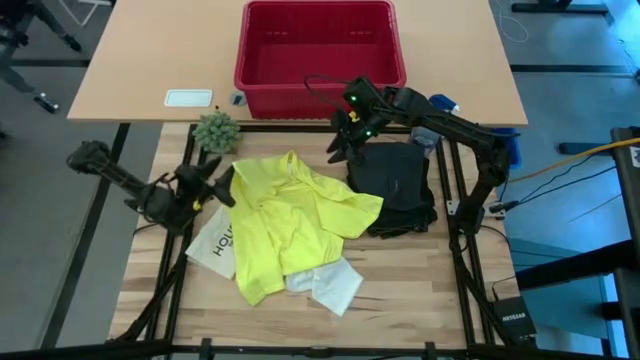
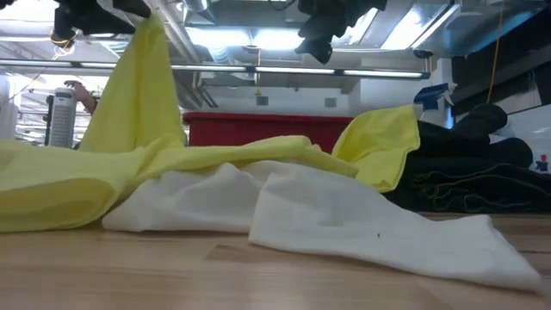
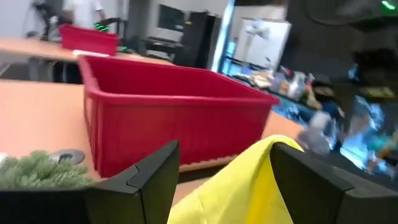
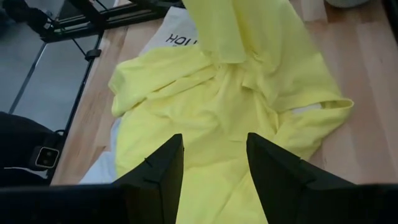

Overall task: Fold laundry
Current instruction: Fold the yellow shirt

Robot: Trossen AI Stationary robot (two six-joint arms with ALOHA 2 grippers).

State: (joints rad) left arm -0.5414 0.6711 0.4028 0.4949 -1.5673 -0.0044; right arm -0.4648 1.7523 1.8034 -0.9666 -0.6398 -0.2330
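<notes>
While I watched the high view, the yellow T-shirt (image 1: 295,222) lay crumpled in the middle of the bench (image 1: 420,285), with a white cloth (image 1: 330,283) under its lower edge and the dark trousers (image 1: 400,188) piled just beside it on the right of the frame.

I judged the shirt as light, soft and limp; it would sag and slide on itself, so I would take it at a seam or at a corner, for example the shoulder or the hem, not in the loose middle.

At the left of the frame, the left gripper (image 1: 205,188) had its fingers standing wide, yet one edge of the shirt passed up between them. In the low view this edge rose like a tent toward the upper left, so I believed the cloth hung on the fingers.

The right gripper (image 1: 345,135) hovered above the upper edge of the shirt, near the red basket (image 1: 320,45). Its fingers were half apart and held nothing; in its wrist view the shirt lay spread below them, well apart.
</notes>
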